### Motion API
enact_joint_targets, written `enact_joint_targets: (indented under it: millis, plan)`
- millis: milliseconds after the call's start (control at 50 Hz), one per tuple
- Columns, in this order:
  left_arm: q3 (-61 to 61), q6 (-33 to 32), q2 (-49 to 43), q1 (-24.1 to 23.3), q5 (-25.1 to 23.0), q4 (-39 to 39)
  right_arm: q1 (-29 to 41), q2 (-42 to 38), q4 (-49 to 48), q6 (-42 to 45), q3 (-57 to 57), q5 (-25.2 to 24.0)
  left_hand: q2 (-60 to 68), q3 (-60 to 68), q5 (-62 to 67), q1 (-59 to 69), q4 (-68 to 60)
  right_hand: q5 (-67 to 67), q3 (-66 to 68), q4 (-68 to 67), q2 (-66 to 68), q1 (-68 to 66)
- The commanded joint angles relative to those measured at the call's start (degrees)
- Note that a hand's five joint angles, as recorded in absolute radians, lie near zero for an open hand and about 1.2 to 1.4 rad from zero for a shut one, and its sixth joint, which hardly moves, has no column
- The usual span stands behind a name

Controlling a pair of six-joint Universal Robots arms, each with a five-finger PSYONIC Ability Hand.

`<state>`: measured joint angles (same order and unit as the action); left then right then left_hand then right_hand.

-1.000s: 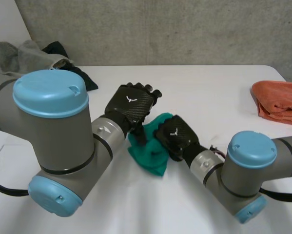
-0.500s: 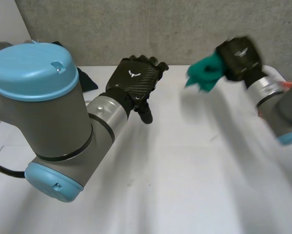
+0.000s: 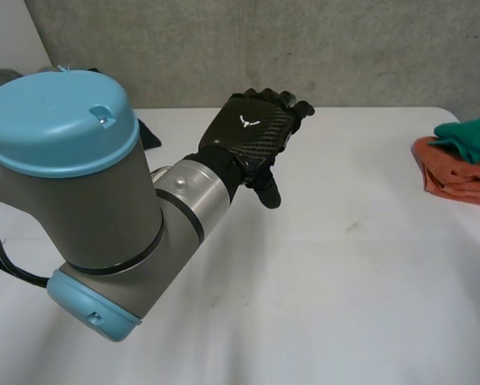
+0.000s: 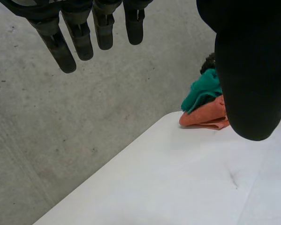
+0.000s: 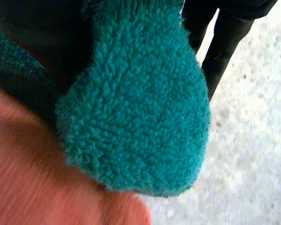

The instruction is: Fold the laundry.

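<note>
A fluffy teal cloth (image 3: 473, 133) sits on top of a folded orange cloth (image 3: 454, 175) at the table's right edge. In the right wrist view the teal cloth (image 5: 140, 108) bulges out from under my right hand (image 5: 223, 40), whose fingers are closed on it, with the orange cloth (image 5: 32, 187) just below. My left hand (image 3: 254, 138) hovers over the middle of the table, fingers straight and empty. In the left wrist view its fingers (image 4: 79, 40) and thumb (image 4: 253, 70) stand apart, with the teal cloth (image 4: 201, 91) and orange cloth (image 4: 207, 116) far beyond them.
A dark cloth (image 3: 147, 135) lies at the back left behind my left arm (image 3: 71, 184). The white table (image 3: 320, 281) ends at a grey concrete wall (image 3: 304, 48) at the back.
My right hand has lifted the teal cloth from the table's middle and swung it right onto the orange cloth. My left hand stayed open and rose slightly to the right.
</note>
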<state>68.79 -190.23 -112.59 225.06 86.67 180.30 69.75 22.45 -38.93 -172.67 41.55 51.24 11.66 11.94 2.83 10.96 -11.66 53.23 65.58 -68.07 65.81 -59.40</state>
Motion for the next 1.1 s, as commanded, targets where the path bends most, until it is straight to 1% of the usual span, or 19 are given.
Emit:
enact_joint_targets:
  millis: [20,120,180,240,260,300,440,520,580,660,700,760,820,840,900,920,1000,1060,1100]
  plan:
    - [0.6,0.0,0.2,-1.3,-1.1,0.1,-1.6,-0.7,-1.3,0.1,5.0,-2.5,-1.3,-1.6,-2.4,-0.6,1.3,13.1,10.8,-8.3,10.5,-17.0]
    - [1.7,0.1,1.8,-1.7,-3.2,1.0,-1.6,0.9,-1.3,0.1,7.1,-3.2,-1.6,-1.9,-2.8,-0.9,1.6,5.7,3.4,-0.9,3.2,-9.6]
    - [3.2,0.1,3.2,-2.0,-5.4,2.8,-1.6,2.9,-0.4,0.1,8.5,-3.0,-1.6,-1.9,-2.8,-0.9,1.6,-4.2,-6.5,9.0,-6.7,0.3]
    - [4.7,0.1,4.1,-2.0,-8.0,4.3,-1.8,5.0,1.9,0.1,9.8,-2.5,-1.6,-1.9,-2.8,-0.9,1.6,-25.0,-27.3,29.8,-27.6,21.2]
    - [4.9,0.1,4.3,-1.9,-8.6,4.5,-2.2,6.1,3.8,0.6,10.4,-2.2,-1.6,-1.9,-2.8,-0.9,1.6,-40.2,-42.6,45.0,-42.8,36.4]
    - [5.7,0.1,4.6,-1.9,-10.1,5.1,-3.0,7.6,6.7,0.9,11.0,-2.0,-1.6,-1.9,-2.8,-0.9,1.6,-53.2,-55.6,58.1,-55.8,49.4]
    - [6.3,0.1,4.9,-2.0,-11.3,5.3,-6.6,16.1,22.9,8.7,13.7,0.4,-1.6,-1.9,-2.8,-0.9,1.6,-53.2,-55.6,58.1,-55.8,49.4]
    - [7.0,0.1,5.6,-2.0,-11.3,5.4,-8.4,19.4,31.4,18.9,13.6,7.4,-1.4,-1.7,-2.6,-0.7,1.4,-53.2,-55.6,58.1,-55.8,49.4]
    - [7.5,0.1,6.2,-2.0,-11.3,5.5,-9.5,22.0,37.0,30.8,12.3,18.4,-1.4,-1.7,-2.6,-0.7,1.4,-53.2,-55.6,58.1,-55.8,49.4]
    - [7.7,0.1,6.7,-2.0,-11.3,5.5,-8.9,26.5,34.7,38.3,11.5,29.6,-1.4,-1.7,-2.6,-0.7,1.4,-53.2,-55.6,58.1,-55.8,49.4]
    - [7.6,0.1,6.9,-2.0,-11.3,5.5,-7.6,27.9,31.2,37.6,12.0,31.3,-1.6,-1.9,-2.8,-0.9,1.6,-53.2,-55.6,58.1,-55.8,49.4]
    - [7.4,0.1,7.2,-1.6,-11.3,5.7,-1.3,32.1,21.7,31.4,17.5,29.5,-1.6,-1.9,-2.8,-0.9,1.6,-53.2,-55.6,58.1,-55.8,49.4]
    - [7.3,0.1,8.0,-1.0,-10.9,6.5,2.4,40.5,14.5,24.2,26.0,25.1,-1.4,-1.7,-2.6,-0.7,1.4,-53.2,-55.6,58.1,-55.8,49.4]
    - [7.3,0.0,8.3,-0.7,-10.7,6.7,3.9,44.6,10.8,20.3,31.4,21.7,-1.3,-1.6,-2.4,-0.6,1.3,-53.2,-55.6,58.1,-55.8,49.4]
    - [7.1,0.0,8.9,2.0,-10.5,7.7,5.7,50.1,5.5,15.4,40.0,16.5,-1.3,-1.6,-2.4,-0.6,1.3,-53.2,-55.6,58.1,-55.8,49.4]
    - [7.1,0.0,9.2,4.4,-10.1,8.0,7.6,53.1,2.0,12.7,45.7,13.0,-0.8,-1.1,-1.9,-0.1,0.8,-53.2,-55.6,58.1,-55.8,49.4]
    - [7.0,-0.1,9.7,11.5,-9.1,8.8,13.8,57.8,-4.7,9.6,57.6,7.2,-0.6,-0.9,-1.8,0.1,0.6,-53.2,-55.6,58.1,-55.8,49.4]
    - [6.8,-0.8,9.5,16.3,-9.2,9.9,19.7,58.4,-5.5,9.8,63.7,5.8,-0.8,-1.1,-1.9,-0.1,0.8,-53.2,-55.6,58.1,-55.8,49.4]
    - [5.9,-0.8,8.6,21.5,-9.3,11.9,21.7,58.4,-4.6,10.6,65.8,6.0,-0.9,-1.2,-2.1,-0.2,0.9,-53.2,-55.6,58.1,-55.8,49.4]
